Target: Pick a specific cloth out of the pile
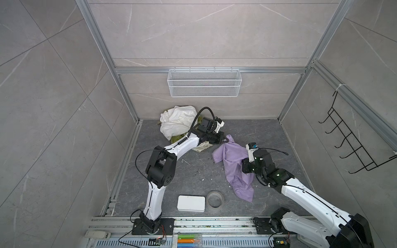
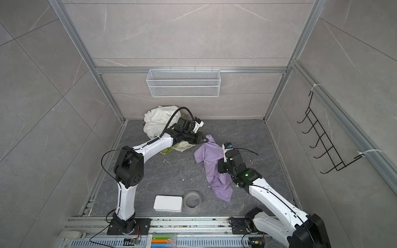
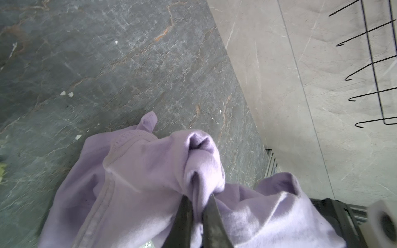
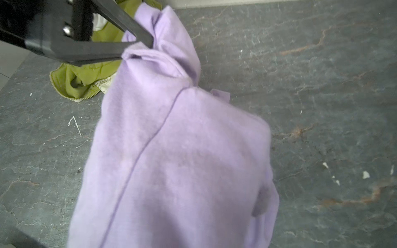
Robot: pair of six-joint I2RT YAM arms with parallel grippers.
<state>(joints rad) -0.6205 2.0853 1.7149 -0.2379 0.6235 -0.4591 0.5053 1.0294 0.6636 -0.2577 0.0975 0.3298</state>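
Just right of the heap of white, olive-green and cream printed cloths [image 1: 176, 124], the plain lavender fabric garment [image 1: 231, 165] runs back-to-front: left gripper [image 1: 226, 140] pinches its far tip, right gripper [image 1: 244, 164] nearer its middle, jaws closed and buried in fabric, apparently gripping.

Soft, matt lavender knit of the cloth [image 3: 137, 171] with a stitched seam, bunched between the smooth, dark, matt fingers [image 3: 182, 221] of the left gripper [image 3: 198, 193], below the gripper a rough grey stone-look floor [image 3: 107, 64] with rust-coloured veins and white flecks, behind its fingers smooth olive-green cloth [image 4: 86, 73].
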